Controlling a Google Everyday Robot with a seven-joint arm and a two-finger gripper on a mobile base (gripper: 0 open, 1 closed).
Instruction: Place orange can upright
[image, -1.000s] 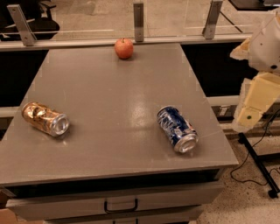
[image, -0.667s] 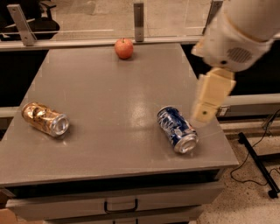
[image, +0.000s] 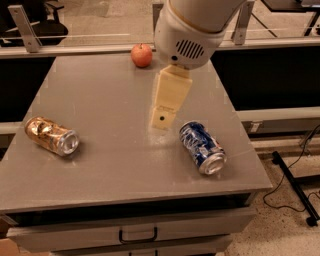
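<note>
The orange can lies on its side near the left edge of the grey table, silver top facing front right. My gripper hangs over the table's middle, well to the right of the orange can and just left of the blue and white can. It holds nothing that I can see.
A blue and white can lies on its side at the front right. A red apple sits at the back edge. A rail with posts runs behind the table. A drawer front is below the table's front edge.
My arm has swung in from the right side of the table to over its middle, moving left toward the cans. The cans and the apple have not moved.
</note>
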